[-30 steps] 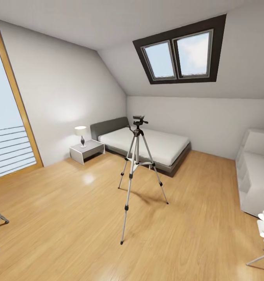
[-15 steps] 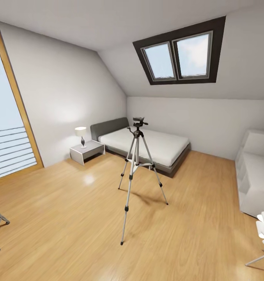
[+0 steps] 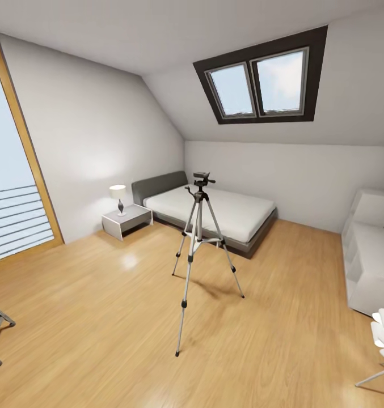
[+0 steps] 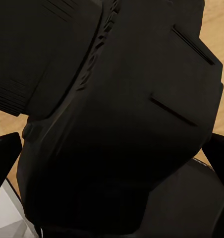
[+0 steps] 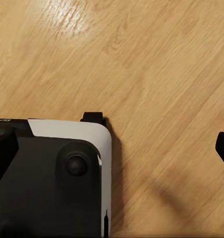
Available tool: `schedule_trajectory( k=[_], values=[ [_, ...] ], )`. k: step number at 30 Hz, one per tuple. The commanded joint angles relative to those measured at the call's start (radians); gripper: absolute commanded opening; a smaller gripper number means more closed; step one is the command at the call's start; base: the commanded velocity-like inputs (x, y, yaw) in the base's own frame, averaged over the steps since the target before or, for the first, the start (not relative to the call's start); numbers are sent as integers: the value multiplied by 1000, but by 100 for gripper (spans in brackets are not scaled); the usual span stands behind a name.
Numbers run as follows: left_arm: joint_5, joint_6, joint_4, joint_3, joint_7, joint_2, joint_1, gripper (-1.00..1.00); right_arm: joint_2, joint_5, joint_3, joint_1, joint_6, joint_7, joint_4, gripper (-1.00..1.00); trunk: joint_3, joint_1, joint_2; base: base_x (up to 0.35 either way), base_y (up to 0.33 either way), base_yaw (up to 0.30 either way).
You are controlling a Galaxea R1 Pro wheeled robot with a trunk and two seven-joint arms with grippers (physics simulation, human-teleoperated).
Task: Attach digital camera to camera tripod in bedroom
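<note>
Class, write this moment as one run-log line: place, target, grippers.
place: bedroom, wood floor | target: camera tripod standing before bed | left gripper: cannot tell | right gripper: open, over floor

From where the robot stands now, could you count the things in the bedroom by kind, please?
Camera tripod: 1
Bed: 1
Nightstand: 1
Table lamp: 1
Skylight: 1
Tall window: 1
White shelf unit: 1
Total: 7
</note>
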Motion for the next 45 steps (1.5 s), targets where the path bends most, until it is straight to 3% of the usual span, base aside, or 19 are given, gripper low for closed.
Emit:
schedule_trajectory(
  k=[1,45],
  values=[
    [-2,-1,0,2,2,-1,-1,-100,0,3,-3,-1,-6,4,3,100,2,-4,6,0,0,0],
    [-4,-2,0,1,0,-3,-1,-100,3,12,0,0,22,7,2,100,140,-172,314,0,0,-12]
  ],
)
